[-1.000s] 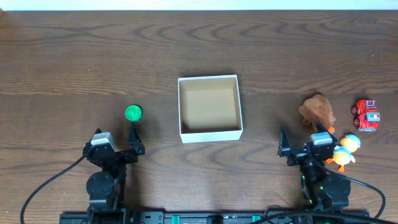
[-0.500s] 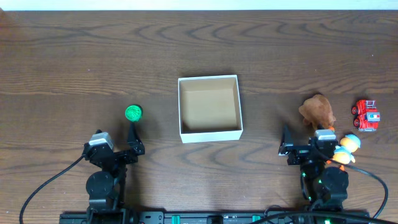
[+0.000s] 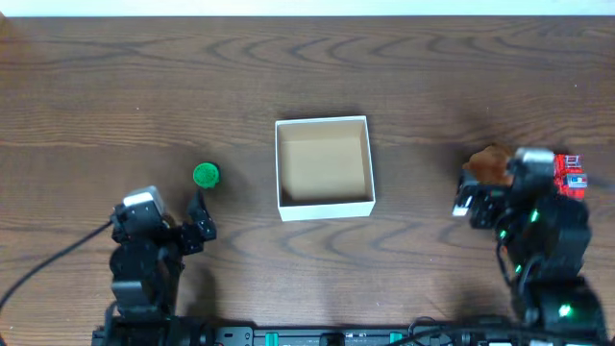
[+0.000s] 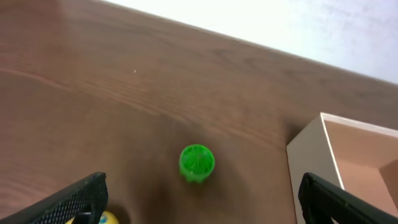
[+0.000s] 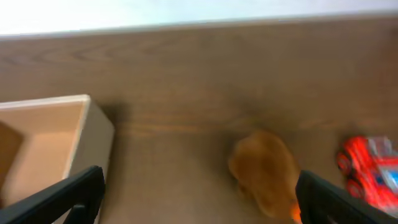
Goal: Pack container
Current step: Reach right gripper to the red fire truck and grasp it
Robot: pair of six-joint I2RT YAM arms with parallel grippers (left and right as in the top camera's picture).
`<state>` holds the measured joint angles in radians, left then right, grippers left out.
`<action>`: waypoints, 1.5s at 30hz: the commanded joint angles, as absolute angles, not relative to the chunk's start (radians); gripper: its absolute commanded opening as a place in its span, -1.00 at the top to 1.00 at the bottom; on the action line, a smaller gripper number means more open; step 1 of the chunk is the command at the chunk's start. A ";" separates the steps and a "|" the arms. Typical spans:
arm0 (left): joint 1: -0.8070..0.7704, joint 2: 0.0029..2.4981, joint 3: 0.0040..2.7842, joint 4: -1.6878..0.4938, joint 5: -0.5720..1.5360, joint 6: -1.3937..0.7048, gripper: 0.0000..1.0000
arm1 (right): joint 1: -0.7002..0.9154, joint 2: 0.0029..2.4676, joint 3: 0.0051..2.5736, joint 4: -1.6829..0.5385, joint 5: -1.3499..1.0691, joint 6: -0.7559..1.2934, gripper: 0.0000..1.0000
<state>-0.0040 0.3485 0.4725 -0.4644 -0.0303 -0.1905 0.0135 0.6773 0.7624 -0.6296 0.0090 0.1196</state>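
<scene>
The container [image 3: 324, 206], a white-walled square box with a tan inside, stands empty mid-table; it also shows in the left wrist view [image 4: 309, 160] and the right wrist view [image 5: 98, 135]. A green round toy [image 3: 206, 174] lies left of it, ahead of my open, empty left gripper [image 3: 165, 219], and shows in the left wrist view [image 4: 196, 163] ahead of the jaws [image 4: 205, 211]. My open, empty right gripper [image 3: 485, 195] hovers by a brown furry toy [image 3: 488, 161], which sits just ahead of the jaws [image 5: 199, 208] in the right wrist view [image 5: 266, 169].
A red toy truck [image 3: 575, 174] lies at the far right, partly under my right arm, and shows in the right wrist view [image 5: 370, 171]. A small yellow object [image 4: 104, 218] peeks beside the left finger. The duck toy is hidden under the right arm.
My right arm has moved away from the front edge and rightward, now over the brown toy and covering the duck. My left arm has risen slightly.
</scene>
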 commanded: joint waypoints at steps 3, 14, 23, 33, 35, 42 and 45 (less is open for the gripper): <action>-0.008 0.497 0.624 -0.593 -0.034 -0.201 -0.96 | -0.099 0.905 1.037 -0.862 0.026 0.126 -0.98; -0.008 0.552 0.665 -0.628 -0.034 -0.200 -0.96 | -0.453 1.345 1.525 -1.279 -0.014 -0.074 -0.99; -0.008 0.552 0.665 -0.627 -0.034 -0.200 -0.96 | -0.586 1.542 1.553 -1.193 -0.014 -0.096 -0.98; -0.008 0.554 0.665 -0.620 -0.035 -0.200 -0.96 | -0.585 1.738 1.553 -1.122 -0.007 -0.141 -0.98; -0.008 0.554 0.665 -0.620 -0.035 -0.200 -0.96 | -0.585 1.769 1.553 -1.108 -0.006 -0.155 -0.99; -0.008 0.554 0.665 -0.620 -0.035 -0.200 -0.96 | -0.585 1.856 1.553 -1.031 -0.001 -0.188 -0.99; -0.008 0.554 0.665 -0.620 -0.035 -0.200 -0.96 | -0.585 1.888 1.553 -1.003 0.003 -0.199 -0.98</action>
<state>-0.0040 0.5510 0.6411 -0.6228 -0.0299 -0.1909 -0.5804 1.8603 1.5364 -1.0153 -0.0044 -0.1646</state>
